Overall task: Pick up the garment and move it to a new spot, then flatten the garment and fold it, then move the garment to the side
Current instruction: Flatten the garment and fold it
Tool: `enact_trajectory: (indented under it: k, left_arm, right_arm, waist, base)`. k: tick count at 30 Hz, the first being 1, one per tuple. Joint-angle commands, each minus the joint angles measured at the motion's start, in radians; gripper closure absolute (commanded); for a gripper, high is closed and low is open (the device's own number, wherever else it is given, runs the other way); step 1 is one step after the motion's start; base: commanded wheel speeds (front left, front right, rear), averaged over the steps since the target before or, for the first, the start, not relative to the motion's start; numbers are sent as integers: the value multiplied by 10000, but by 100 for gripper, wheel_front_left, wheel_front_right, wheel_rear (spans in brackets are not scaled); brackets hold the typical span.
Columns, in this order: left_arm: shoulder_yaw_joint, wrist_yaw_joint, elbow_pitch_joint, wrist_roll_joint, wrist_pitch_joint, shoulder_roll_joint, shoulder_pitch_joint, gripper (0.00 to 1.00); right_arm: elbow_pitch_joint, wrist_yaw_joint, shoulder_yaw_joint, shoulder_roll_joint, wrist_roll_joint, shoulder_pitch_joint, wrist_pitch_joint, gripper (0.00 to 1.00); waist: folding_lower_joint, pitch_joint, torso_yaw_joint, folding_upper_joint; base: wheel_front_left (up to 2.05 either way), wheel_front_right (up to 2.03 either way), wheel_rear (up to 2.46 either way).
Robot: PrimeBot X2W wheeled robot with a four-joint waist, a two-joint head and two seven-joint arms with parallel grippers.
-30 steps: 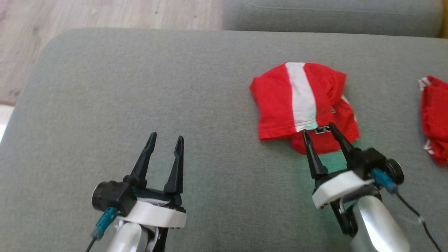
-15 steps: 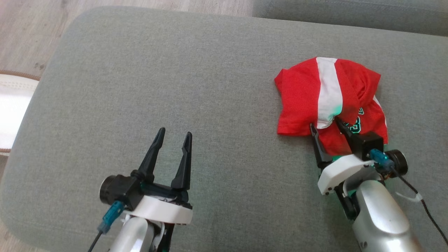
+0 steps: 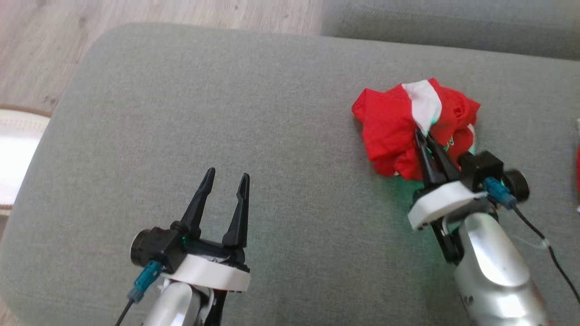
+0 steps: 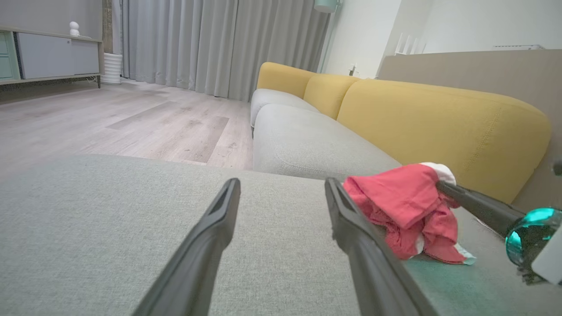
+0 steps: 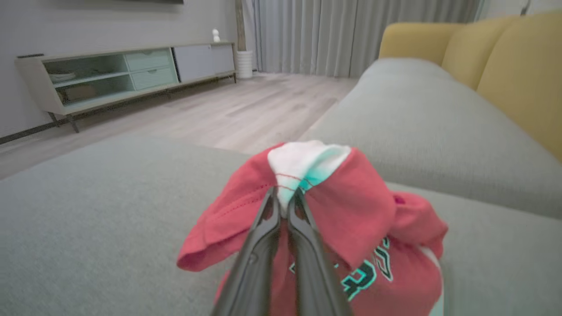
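Observation:
The garment [image 3: 398, 129] is a red shirt with a white stripe and teal lettering, bunched up at the right of the grey cushion [image 3: 226, 113]. My right gripper [image 3: 422, 134] is shut on its white-striped hem and holds the cloth gathered into a lump. In the right wrist view the two fingers [image 5: 263, 224] pinch the white edge of the garment [image 5: 351, 206]. My left gripper [image 3: 225, 179] stands open low on the cushion, well left of the shirt, nothing between its fingers. The left wrist view has the garment [image 4: 404, 210] beyond its right finger [image 4: 351, 224].
A sliver of another red cloth [image 3: 578, 167] lies at the right edge. A second grey seat [image 3: 453, 27] lies beyond the cushion, with yellow backrests [image 4: 439, 118]. Wooden floor [image 3: 45, 54] and a pale rug [image 3: 13, 158] lie to the left.
My right gripper closed on the shirt's hem, and the flat shirt is now gathered into a lump. The head camera shifted slightly. The left gripper kept its place.

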Motion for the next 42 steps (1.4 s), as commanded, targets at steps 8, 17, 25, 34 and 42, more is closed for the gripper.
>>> enact_trajectory:
  k: [8, 17, 25, 34, 42]
  left_arm:
    - [239, 44, -157, -61, -95, 5, -17, 0]
    - [352, 67, -149, -112, -95, 5, 361, 0]
    - [529, 19, -182, 26, -95, 5, 509, 0]
    - [530, -70, -123, 165, -95, 5, 213, 0]
    - [574, -97, -92, 102, -95, 5, 128, 0]
  right_arm:
    - [-926, -9, 1750, -8, -363, -2657, -138, 100]
    - [-1442, -9, 2346, -8, 2395, -4291, -140, 100]
    - [283, -9, 825, -8, 4766, -2476, 710, 100]
    - [4158, -9, -2052, -728, 3785, -2435, 805, 0]
    - [4934, -9, -2778, -529, 2812, -3312, 122, 0]
  waist:
    - [-1, -654, -167, 0]
    - [-1, -1097, -50, 0]
    - [-1, -1024, -231, 0]
    - [-1, -590, -532, 0]
    - [-1, -613, -807, 0]
  base:
    - [0, 0, 0]
    - [0, 0, 0]
    - [0, 0, 0]
    - [0, 0, 0]
    - [0, 0, 0]
